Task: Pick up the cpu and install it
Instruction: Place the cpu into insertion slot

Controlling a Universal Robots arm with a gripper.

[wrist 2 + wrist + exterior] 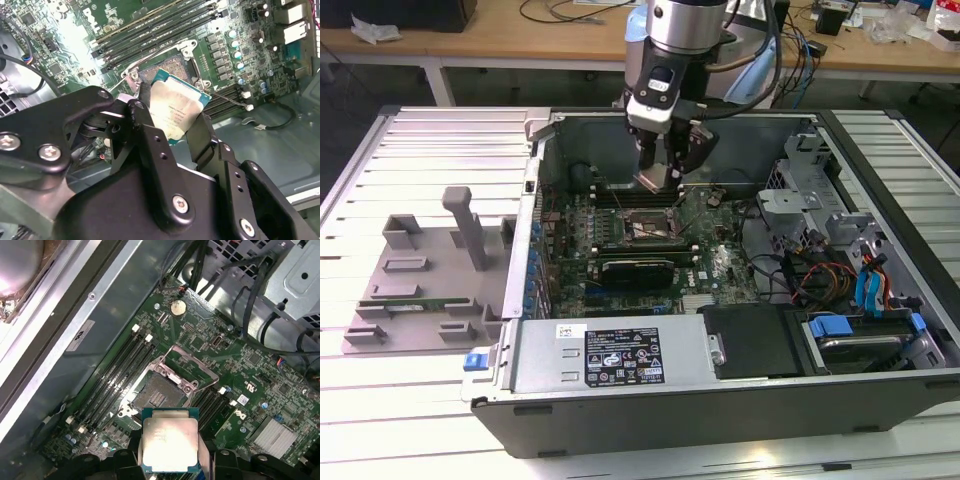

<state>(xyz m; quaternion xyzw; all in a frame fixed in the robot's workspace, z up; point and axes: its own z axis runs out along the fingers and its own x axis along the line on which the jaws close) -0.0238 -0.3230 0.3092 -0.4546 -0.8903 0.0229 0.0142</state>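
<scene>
Silver-grey square cpu, dark print on lid, sits pinched between your black gripper's fingers, above open motherboard socket.

The cpu is silver-grey with a teal rim, the motherboard green, the tool black.

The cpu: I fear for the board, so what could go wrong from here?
The cpu hangs in the jaws above the open socket, apart from it. If it slips or comes down skewed, it may damage the socket contacts. The jaws might also catch the opened metal frame at the socket's edge.
</scene>
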